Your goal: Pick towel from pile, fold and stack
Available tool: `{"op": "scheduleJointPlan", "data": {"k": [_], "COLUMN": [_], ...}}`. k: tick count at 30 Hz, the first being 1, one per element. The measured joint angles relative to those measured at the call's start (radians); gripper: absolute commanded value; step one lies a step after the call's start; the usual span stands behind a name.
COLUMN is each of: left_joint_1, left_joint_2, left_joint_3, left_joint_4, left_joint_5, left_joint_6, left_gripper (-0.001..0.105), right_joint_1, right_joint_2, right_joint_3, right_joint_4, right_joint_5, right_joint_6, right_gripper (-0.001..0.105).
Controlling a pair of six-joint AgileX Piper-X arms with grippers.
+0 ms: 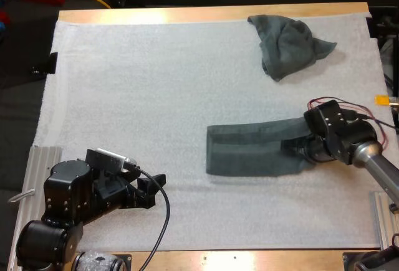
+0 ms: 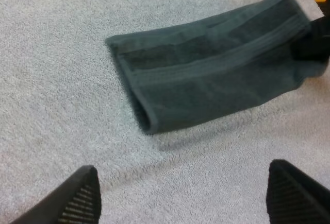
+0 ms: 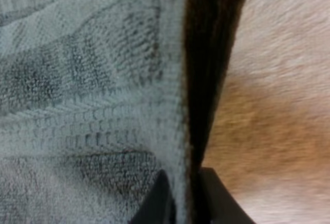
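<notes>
Right gripper (image 1: 294, 149) pinches the end of the flat towel (image 1: 249, 151) nearest it; left gripper (image 1: 151, 188) hangs open, that towel ahead of its fingers.

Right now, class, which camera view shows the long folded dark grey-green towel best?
The high view: the folded dark grey-green towel lies partly on the white mat, one end held by the right tool. The left wrist view shows most of it, closer. The right wrist view shows its weave, pinched at the edge.
</notes>
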Motion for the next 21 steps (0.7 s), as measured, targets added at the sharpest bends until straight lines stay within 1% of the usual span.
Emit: {"op": "scheduleJointPlan", "data": {"k": [2,10,13,16,21], "left_joint_1": [0.000,0.000,0.000,0.000,0.000], "left_joint_2": [0.000,0.000,0.000,0.000,0.000], "left_joint_3": [0.000,0.000,0.000,0.000,0.000], "left_joint_4": [0.000,0.013,0.015,0.014,0.018], "left_joint_5": [0.000,0.000,0.000,0.000,0.000], "left_joint_6": [0.000,0.000,0.000,0.000,0.000], "left_gripper": [0.065,0.065,0.065,0.065,0.065], "right_joint_1": [0.000,0.014,0.060,0.120,0.166], "right_joint_2": [-0.037,-0.098,-0.101,-0.101,-0.071], "right_joint_3": [0.000,0.000,-0.008,-0.016,-0.017], "right_joint_4": [0.021,0.032,0.035,0.005,-0.081], "right_joint_5": [0.052,0.067,0.030,-0.007,-0.098], "right_joint_6": [-0.006,-0.021,-0.021,0.027,0.128], "right_gripper": [0.001,0.001,0.001,0.001,0.001]}}
